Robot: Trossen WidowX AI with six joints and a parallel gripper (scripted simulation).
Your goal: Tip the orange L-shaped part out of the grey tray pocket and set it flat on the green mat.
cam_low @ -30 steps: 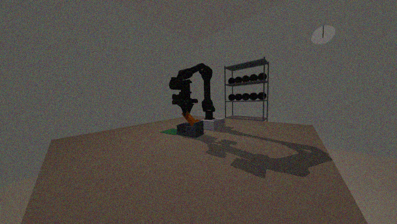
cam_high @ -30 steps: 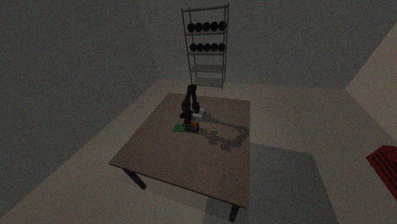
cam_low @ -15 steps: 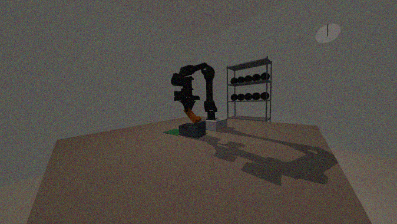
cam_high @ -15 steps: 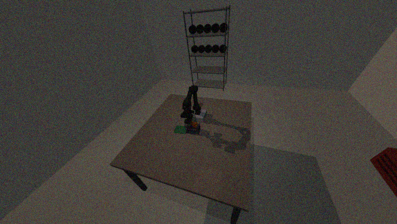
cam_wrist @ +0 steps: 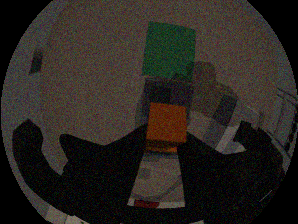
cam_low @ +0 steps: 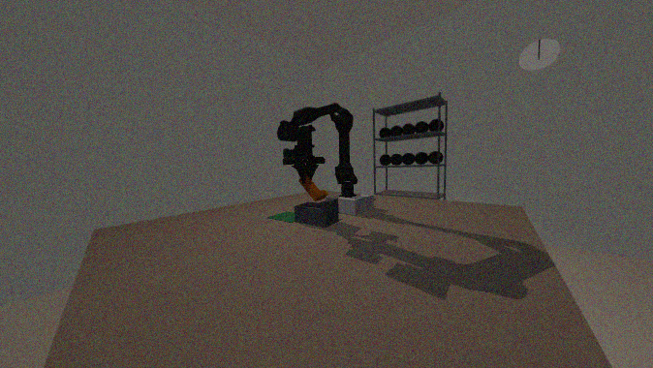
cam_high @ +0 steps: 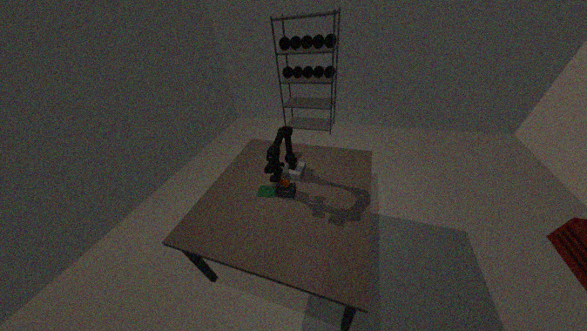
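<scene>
My gripper (cam_low: 306,178) (cam_high: 282,178) (cam_wrist: 162,129) is shut on the orange L-shaped part (cam_low: 315,191) (cam_high: 285,182) (cam_wrist: 165,124) and holds it in the air. The part hangs tilted below the fingers, clear of the grey tray (cam_low: 317,214) (cam_high: 287,191) (cam_wrist: 160,94). The tray stands on the table right under the part. The green mat (cam_low: 283,217) (cam_high: 265,191) (cam_wrist: 170,51) lies flat beside the tray, on its left in the top and exterior views and beyond it in the wrist view.
The arm's white base block (cam_low: 356,203) (cam_high: 298,168) stands just behind the tray. A metal shelf rack (cam_low: 410,147) (cam_high: 307,70) with dark balls stands off the table at the back. The wooden table (cam_low: 242,291) (cam_high: 270,244) spreads wide in front.
</scene>
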